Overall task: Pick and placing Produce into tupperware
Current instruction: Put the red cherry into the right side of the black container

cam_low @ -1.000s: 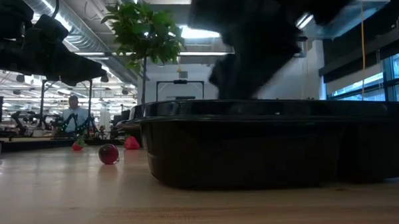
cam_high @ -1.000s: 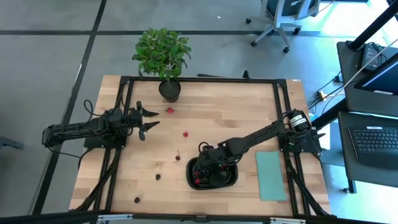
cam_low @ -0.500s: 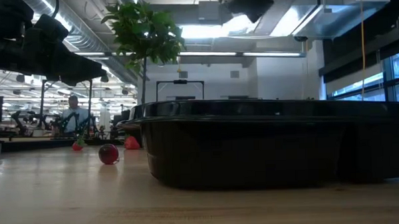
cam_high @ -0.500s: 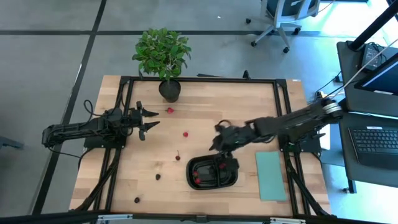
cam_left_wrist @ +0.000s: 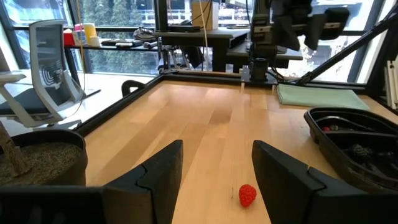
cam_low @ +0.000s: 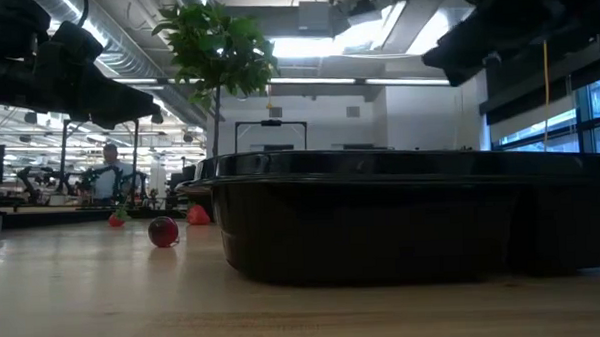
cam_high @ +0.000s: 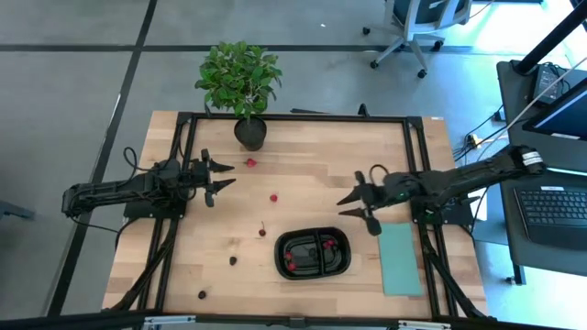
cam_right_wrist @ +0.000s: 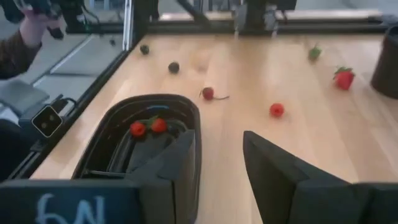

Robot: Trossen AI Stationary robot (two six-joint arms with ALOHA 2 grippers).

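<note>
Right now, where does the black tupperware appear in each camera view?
High view: the tupperware lies near the table's front edge, beside the teal mat.
Low view: tupperware fills the foreground.
Left wrist view: tupperware at the right edge, before the teal mat.
Right wrist view: tupperware, red produce inside.

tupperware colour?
Black tupperware, clearest in the high view.

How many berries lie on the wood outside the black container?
6 berries: one by the plant pot, one by the left gripper, one mid-table, one beside the container, two dark ones farther left. Some may be hidden.
</note>
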